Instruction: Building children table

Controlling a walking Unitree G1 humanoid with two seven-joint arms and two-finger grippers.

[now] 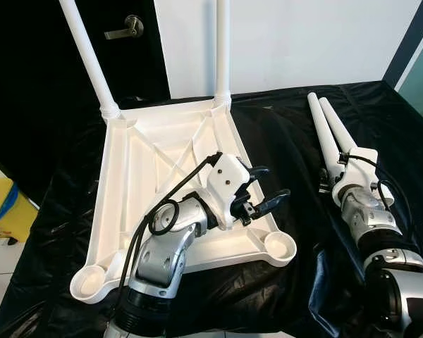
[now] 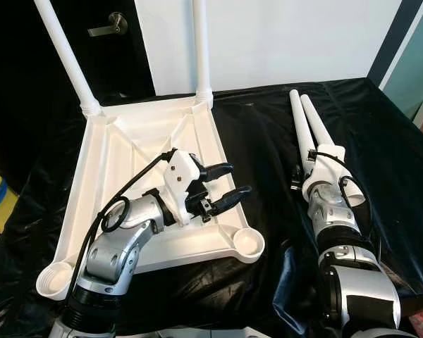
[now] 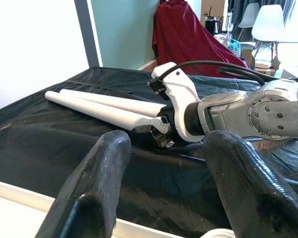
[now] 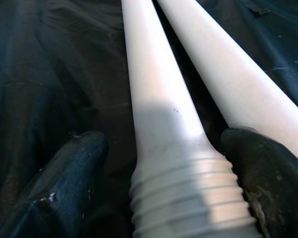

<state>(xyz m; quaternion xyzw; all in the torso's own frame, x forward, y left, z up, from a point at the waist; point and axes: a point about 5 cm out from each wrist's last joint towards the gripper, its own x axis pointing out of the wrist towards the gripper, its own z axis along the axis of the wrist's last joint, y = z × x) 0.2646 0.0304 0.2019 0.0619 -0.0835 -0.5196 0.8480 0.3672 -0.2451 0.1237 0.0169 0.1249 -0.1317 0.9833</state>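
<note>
Black glossy sheeting (image 1: 282,127), creased and crinkled, covers the worktop, with a white wall (image 1: 303,42) and a dark door with a metal lever handle (image 1: 125,28) behind it.

On the sheet lies the white plastic tabletop (image 1: 127,169), upside down, its underside forming a shallow tray braced by raised ribs that cross in the middle. Round sockets sit at its corners: the two far ones each carry a smooth white leg (image 1: 88,56) standing up, with a threaded collar at the base, while the near sockets (image 1: 280,246) are hollow cups with nothing in them.

The left gripper (image 1: 257,193) hovers over the tabletop's right edge, its two black fingers spread apart and holding nothing; in its wrist view the rounded shiny fingers (image 3: 94,198) frame the other arm beyond.

To the right, well apart from the tabletop, two loose legs (image 1: 328,130) lie side by side on the sheet, tapered tubes closest near their thin ends. The right gripper (image 2: 304,176) sits at those ends, its fingers (image 4: 64,173) spread to either side of one leg's (image 4: 164,129) ribbed screw thread, with the second leg just beside the far finger.
</note>
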